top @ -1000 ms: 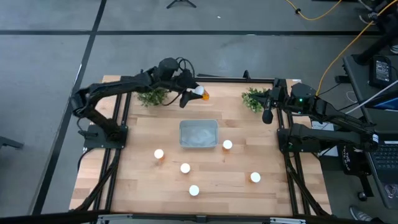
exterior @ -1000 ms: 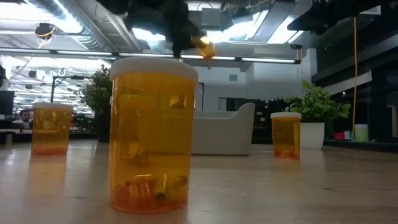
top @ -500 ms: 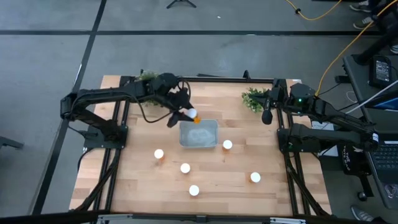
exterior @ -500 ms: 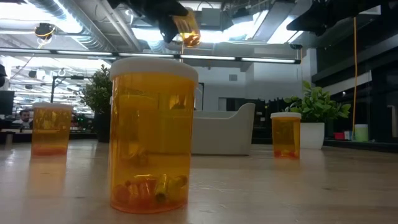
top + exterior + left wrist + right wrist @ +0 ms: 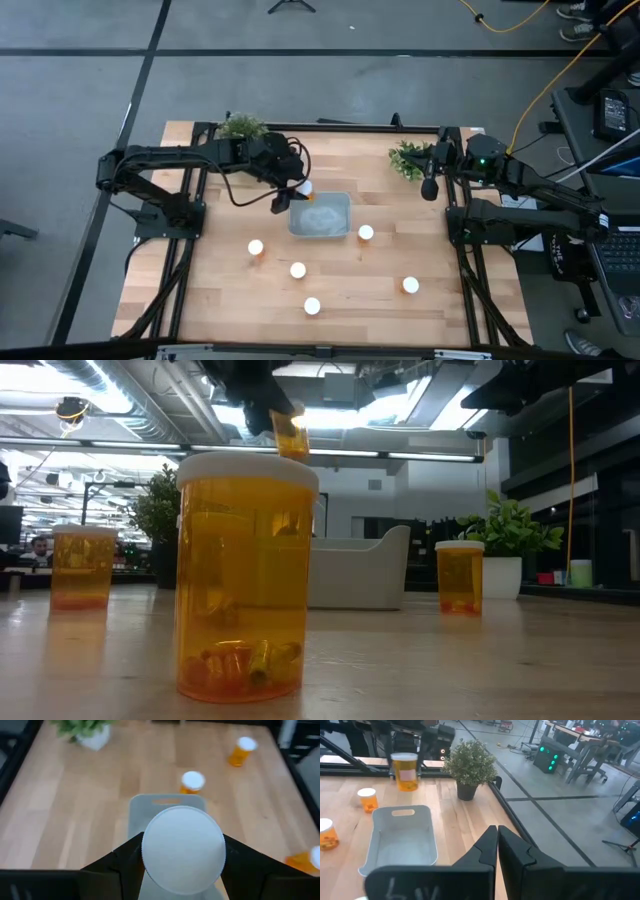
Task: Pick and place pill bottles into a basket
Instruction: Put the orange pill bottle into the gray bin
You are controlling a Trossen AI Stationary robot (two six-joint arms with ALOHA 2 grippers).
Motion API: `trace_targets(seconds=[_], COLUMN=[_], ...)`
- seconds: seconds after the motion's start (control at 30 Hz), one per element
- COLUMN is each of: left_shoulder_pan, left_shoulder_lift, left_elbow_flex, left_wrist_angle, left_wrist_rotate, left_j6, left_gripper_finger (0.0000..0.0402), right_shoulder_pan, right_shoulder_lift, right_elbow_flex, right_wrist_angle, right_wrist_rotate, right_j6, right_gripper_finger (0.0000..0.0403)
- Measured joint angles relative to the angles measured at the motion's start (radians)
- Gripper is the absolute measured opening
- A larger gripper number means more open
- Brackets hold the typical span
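Orange-amber plastic with a round white cap: that is the pill bottle my left gripper has clamped between its two dark fingers, and I carry it high above the pale wooden worktop so it clears the wall of the small rectangular grey-blue translucent plastic basket. I hang over the basket's rim on the side nearest the worktop's far edge, cap toward my wrist camera, because to my judgement the drop should land inside the bin and not on its lip. The basket sits near the middle of the worktop, closer to the far edge, and looks empty in what I can see. My right gripper waits with its fingers pressed together, holding nothing, by the far right corner beside a small green potted plant; a second plant stands at the far left. Counting bottles: one in my grip and five standing on the boards, one just beside the basket's right side and four spread toward the near edge, six in all; one basket, two plants.
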Motion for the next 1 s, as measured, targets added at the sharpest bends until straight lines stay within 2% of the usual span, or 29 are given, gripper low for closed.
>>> trace_targets(seconds=[0.2, 1.0], left_shoulder_pan=[-0.004, -0.072], left_shoulder_lift=[0.031, 0.337], left_elbow_flex=[-0.004, -0.003], left_wrist_angle=[-0.022, 0.002], left_wrist_rotate=[-0.067, -0.055], left_j6=[-0.022, -0.02], left_gripper_finger=[0.021, 0.021], right_shoulder_pan=[0.0, 0.0], right_shoulder_lift=[0.0, 0.002], right_elbow_flex=[0.0, 0.0], right_wrist_angle=[0.0, 0.0], right_wrist_rotate=[-0.041, -0.055], right_j6=[-0.027, -0.026], right_gripper_finger=[0.0019, 0.0019])
